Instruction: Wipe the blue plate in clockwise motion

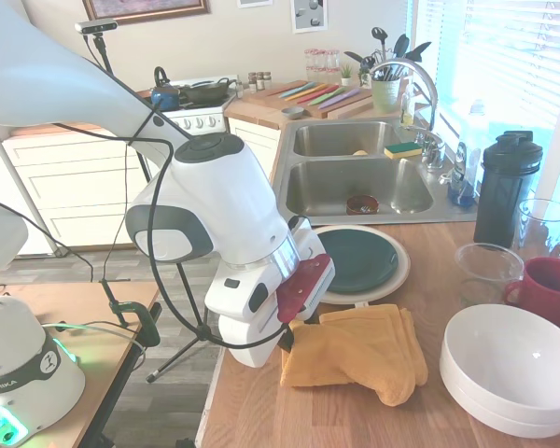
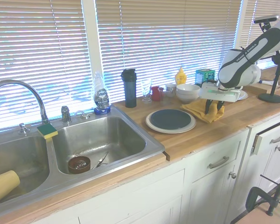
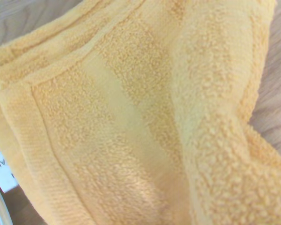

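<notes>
Wrist view is filled almost edge to edge by the towel [image 3: 145, 122], a thick yellow terry cloth with a looped nap, a flat woven band along one hem and soft folds that double it over; slivers of wood-grain counter [image 3: 276, 93] show at the corners, and a small white printed label [image 3: 2, 171] peeks out beside it, its print too cut off to read. From the first exterior view the towel [image 1: 359, 353] lies crumpled on the butcher-block counter [image 1: 355, 420], just beside the plate [image 1: 357, 259], a round, glossy, dark teal disc with a shallow rim that rests on a larger cream plate [image 1: 397, 280] near the steel sink [image 1: 359, 187]. The arm's bulky white wrist hides most of the gripper [image 1: 287, 338] there (only a dark tip shows at the towel's edge). In the second exterior view the gripper [image 2: 213, 108] hangs over the towel [image 2: 203, 112], its two dark fingers [image 2: 207, 107] standing apart with the yellow cloth visible between them; whether the tips touch the fabric is hard to tell. The plate [image 2: 170, 119] sits clear of the gripper, between sink and towel. Two stacked white bowls [image 1: 513, 369], smooth and rounded, sit by the towel, cut off at the frame edge.
</notes>
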